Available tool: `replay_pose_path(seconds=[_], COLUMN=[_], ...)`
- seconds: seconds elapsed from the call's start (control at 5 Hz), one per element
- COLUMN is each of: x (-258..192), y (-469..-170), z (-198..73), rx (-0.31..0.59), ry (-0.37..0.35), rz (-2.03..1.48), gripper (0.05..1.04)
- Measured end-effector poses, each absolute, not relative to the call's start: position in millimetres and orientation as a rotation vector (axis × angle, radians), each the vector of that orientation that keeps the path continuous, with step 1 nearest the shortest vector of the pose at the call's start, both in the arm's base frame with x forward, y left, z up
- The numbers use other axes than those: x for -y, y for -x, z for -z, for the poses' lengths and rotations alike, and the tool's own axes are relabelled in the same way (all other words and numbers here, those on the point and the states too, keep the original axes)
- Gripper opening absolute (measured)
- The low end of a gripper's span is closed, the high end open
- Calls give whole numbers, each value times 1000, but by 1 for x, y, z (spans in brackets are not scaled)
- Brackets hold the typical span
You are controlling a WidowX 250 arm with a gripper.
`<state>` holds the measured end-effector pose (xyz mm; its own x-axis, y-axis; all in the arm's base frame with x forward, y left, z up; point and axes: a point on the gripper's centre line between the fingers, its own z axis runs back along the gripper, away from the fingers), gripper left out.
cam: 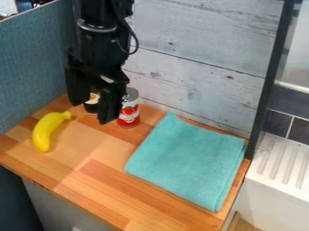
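- One wooden counter (100, 187), its near edge slanting across the lower part of the view, with lighter and darker strips side by side.
- One folded turquoise cloth (187, 160) lies flat on the right part of the counter. Its near corner comes close to the near edge, and layers show along its right side.
- One yellow banana (45, 131) lies on the left part, well apart from the cloth. It curves, with its stem end to the far right and its other end toward the near side.
- Two things stand on the far part of the counter, left of the cloth. One is a red can (129, 113) with a pale upper part, upright between the gripper and the cloth. The other is a dark sushi roll piece with a pale and orange top, partly hidden, to the right of the banana's stem end.
- One black gripper (91, 113) hangs from above at the far left, in front of the sushi roll piece. Its two fingers are apart, and the sushi roll piece shows in the gap; whether they touch it, I cannot tell.
- One blue panel (30, 67) rises at the left, and one wall of pale boards (196, 58) at the far side.
- One dark post (273, 74) stands at the right, with one white ridged surface (280, 164) beyond it.
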<state>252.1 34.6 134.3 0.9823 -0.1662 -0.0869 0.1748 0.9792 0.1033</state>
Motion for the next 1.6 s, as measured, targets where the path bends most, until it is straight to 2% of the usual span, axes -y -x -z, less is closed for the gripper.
replay_pose_path(seconds=[0.2, 0.4, 0.6, 0.8, 1.0, 1.2, 1.6], x=[-34, -32, -8, 16, 41, 46, 44], y=[-251, -258, -279, -304, -325, -340, -355], z=[-128, -123, -105, -87, -69, -54, -42], rx=[-102, -77, -11, 95, 44, 27, 82], ry=[-106, -93, -66, -5, 15, 22, -13], rz=[170, 147, 206, 186, 214, 265, 236], gripper=[1001, 1001, 1001, 1001, 1001, 1001, 1001])
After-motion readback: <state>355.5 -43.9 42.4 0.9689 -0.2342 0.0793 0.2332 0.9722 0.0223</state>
